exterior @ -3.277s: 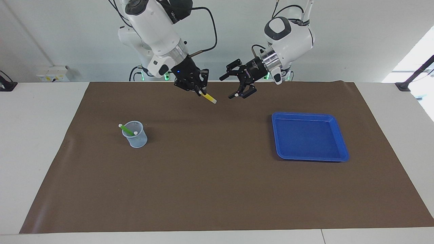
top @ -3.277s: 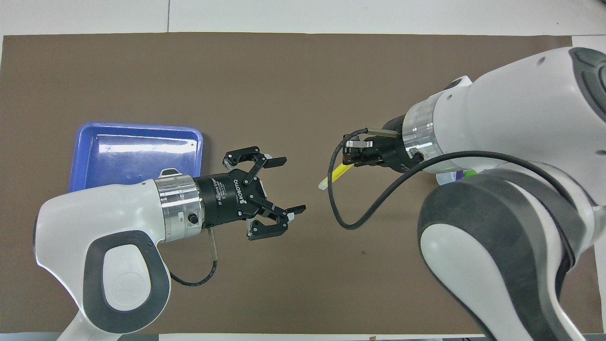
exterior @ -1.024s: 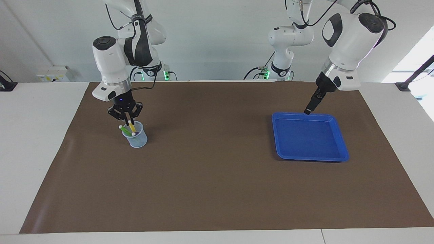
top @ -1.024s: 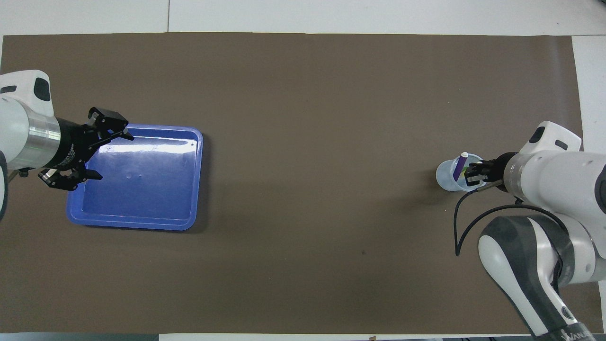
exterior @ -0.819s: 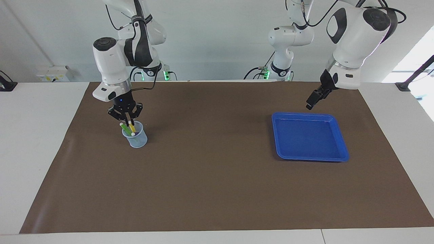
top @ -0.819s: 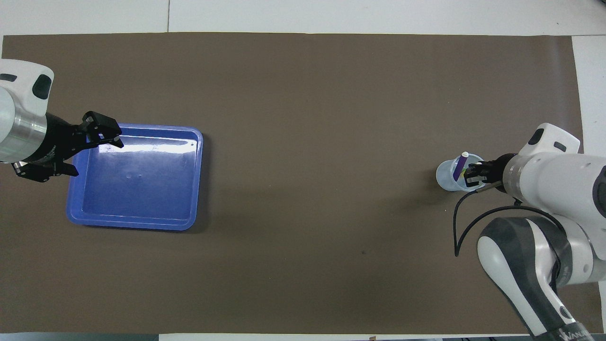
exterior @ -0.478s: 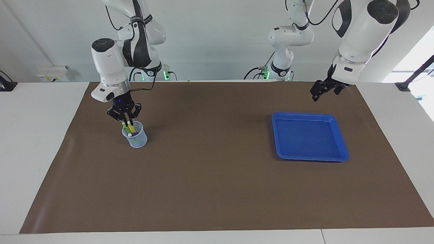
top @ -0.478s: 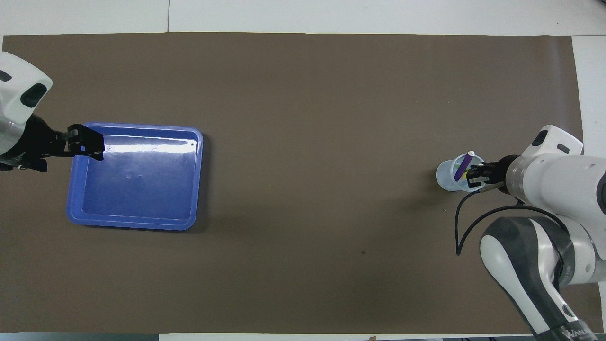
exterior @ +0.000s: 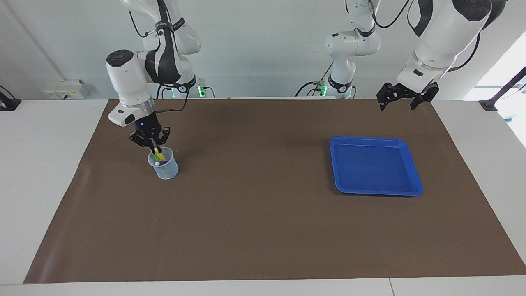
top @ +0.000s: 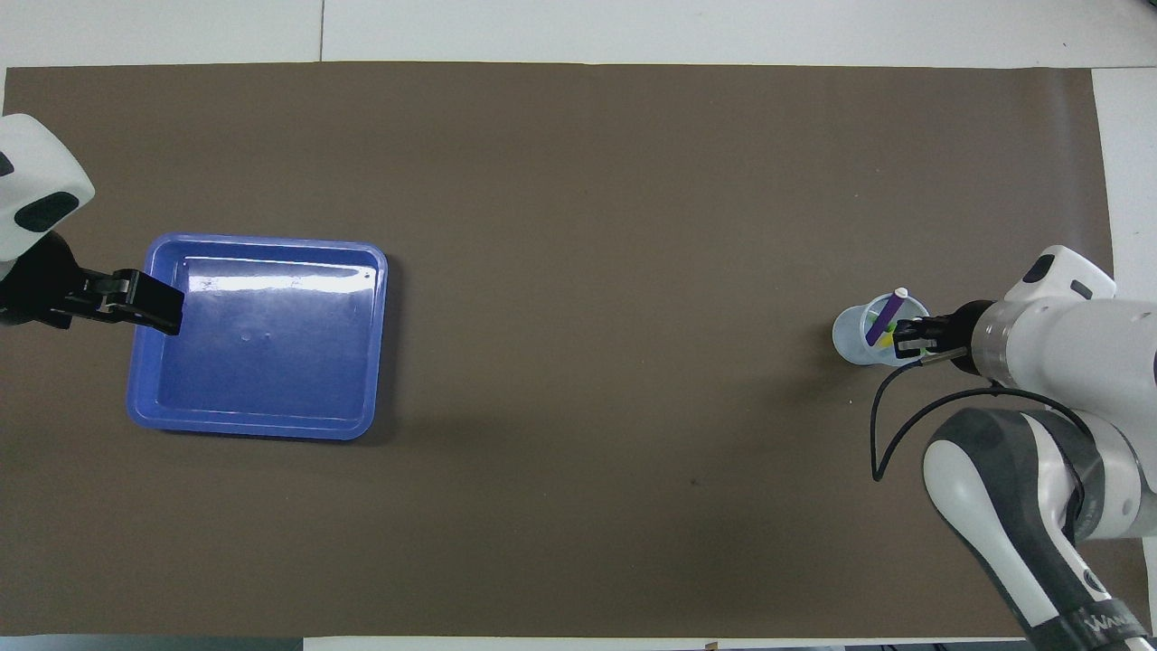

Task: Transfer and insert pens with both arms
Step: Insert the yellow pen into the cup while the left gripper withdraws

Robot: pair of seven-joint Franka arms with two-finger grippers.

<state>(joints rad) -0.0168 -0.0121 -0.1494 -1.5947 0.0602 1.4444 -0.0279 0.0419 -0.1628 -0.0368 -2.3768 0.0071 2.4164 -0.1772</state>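
A clear plastic cup (exterior: 164, 167) stands on the brown mat toward the right arm's end of the table. My right gripper (exterior: 153, 148) points down just over the cup's rim, shut on the yellow pen (exterior: 160, 156), whose lower part is inside the cup. The purple pen (top: 884, 318) leans in the same cup with its pale end up. A bit of the green pen (exterior: 152, 155) shows beside the yellow one. My left gripper (exterior: 404, 98) hangs open and empty, high over the mat's edge at the robots' end, above the blue tray's end of the table.
The blue tray (exterior: 414, 181) lies on the brown mat (exterior: 254, 213) toward the left arm's end, with nothing in it. The bases of my two white arms, with green lights, stand at the robots' edge of the table.
The right gripper has lowered the yellow pen deeper into the cup. The left arm has risen and drawn back from over the tray toward the robots, its open gripper pointing down.
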